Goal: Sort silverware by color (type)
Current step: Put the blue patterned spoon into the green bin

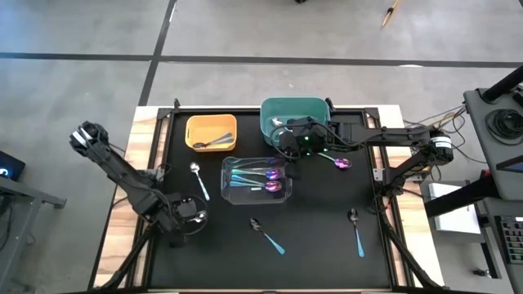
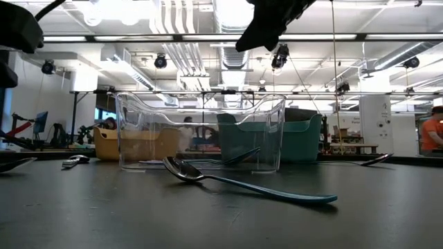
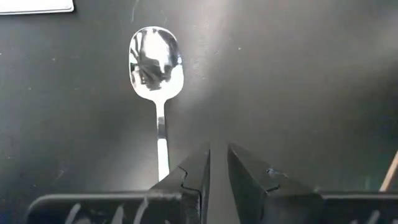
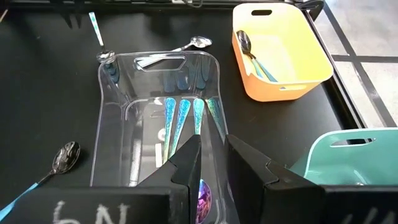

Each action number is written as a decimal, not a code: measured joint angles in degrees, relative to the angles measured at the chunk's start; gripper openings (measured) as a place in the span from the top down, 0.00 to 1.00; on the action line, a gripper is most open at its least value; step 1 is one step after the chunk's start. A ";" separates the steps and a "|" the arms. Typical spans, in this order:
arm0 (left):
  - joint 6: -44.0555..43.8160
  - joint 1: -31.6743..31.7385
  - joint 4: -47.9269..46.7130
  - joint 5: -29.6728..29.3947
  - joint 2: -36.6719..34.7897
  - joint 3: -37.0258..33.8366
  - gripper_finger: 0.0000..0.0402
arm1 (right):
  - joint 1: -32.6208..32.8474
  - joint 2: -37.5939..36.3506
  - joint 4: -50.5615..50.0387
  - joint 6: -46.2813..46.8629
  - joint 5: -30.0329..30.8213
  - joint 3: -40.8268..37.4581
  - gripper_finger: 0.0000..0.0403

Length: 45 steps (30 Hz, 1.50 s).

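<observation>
Left gripper (image 3: 217, 165), narrow and empty, hovers low over the worktop; the silver spoon (image 3: 157, 62) lies just ahead, slightly aside, handle toward the gripper

- The black table (image 1: 319, 237) carries a yellow bin (image 1: 212, 132), a clear bin (image 1: 257, 180) and a teal bin (image 1: 286, 114).
- Loose spoons lie on it: silver-bowled (image 1: 198, 179), two dark-bowled (image 1: 266, 234) (image 1: 356, 229), one purple (image 1: 337, 162).

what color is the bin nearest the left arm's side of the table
Yellow-orange bin, clearest in the high view.
</observation>
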 joint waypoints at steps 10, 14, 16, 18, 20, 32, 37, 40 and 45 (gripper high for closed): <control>2.46 0.00 -1.90 -0.97 5.03 0.00 0.88 | 0.00 0.00 -0.02 0.02 0.00 -0.01 0.84; 2.42 0.00 -3.08 -0.96 6.13 0.00 0.80 | 0.00 0.00 0.00 0.02 0.00 -0.01 0.84; 2.42 0.00 -3.44 -0.95 6.58 0.00 0.75 | 0.00 0.00 -0.01 0.02 0.00 -0.01 0.84; 2.42 0.00 -4.04 -0.95 6.93 0.00 0.70 | 0.00 0.00 0.00 0.02 0.00 -0.01 0.84; 2.42 0.00 -4.58 -0.95 7.35 -0.02 0.65 | 0.00 0.00 0.00 0.13 0.00 -0.01 0.84; 1.98 0.00 -4.94 -0.74 10.58 -0.32 0.59 | 0.00 0.02 -0.01 0.04 0.01 -0.01 0.84; 1.94 0.00 -4.88 -0.73 12.30 -0.57 0.60 | 0.00 0.02 -0.02 0.04 0.00 -0.01 0.84; 1.81 0.00 -3.68 -0.76 12.80 -0.76 0.60 | 0.00 0.02 -0.02 0.04 0.00 -0.01 0.84; 0.15 0.00 -0.05 -0.76 13.07 -2.17 0.60 | 0.00 0.02 -0.02 0.04 0.00 -0.01 0.84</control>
